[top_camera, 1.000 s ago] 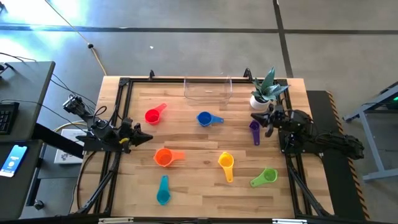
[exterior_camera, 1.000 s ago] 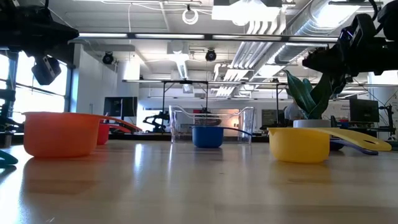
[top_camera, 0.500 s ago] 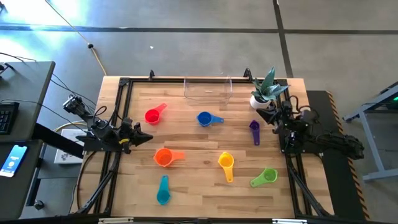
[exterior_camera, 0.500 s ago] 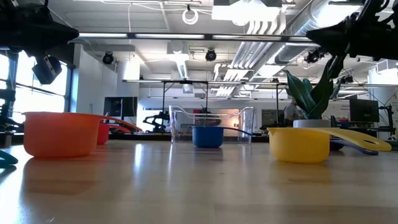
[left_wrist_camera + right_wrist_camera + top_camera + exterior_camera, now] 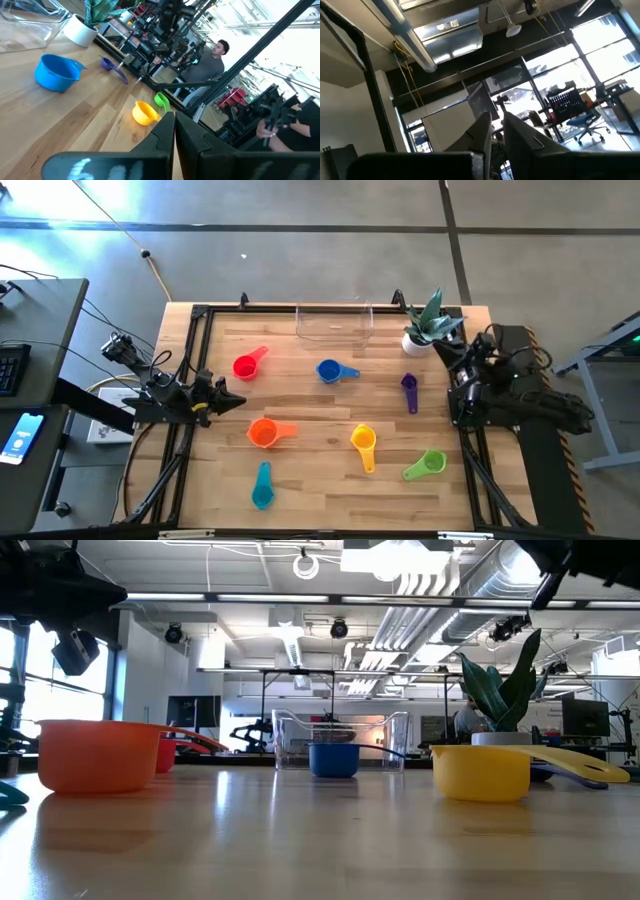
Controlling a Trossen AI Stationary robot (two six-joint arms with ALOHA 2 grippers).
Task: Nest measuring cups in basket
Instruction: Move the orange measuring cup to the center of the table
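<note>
The left gripper rests with its fingers pressed together and empty at the left edge of the wooden table, while the right gripper, raised at the right edge beside the white plant pot, shows a thin gap between its fingers and holds nothing. Seven measuring cups lie apart on the boards: red, blue, purple, orange, yellow, green and teal. The one clear basket stands empty at the far edge, and two people show in the bright, glass-walled workshop beyond.
</note>
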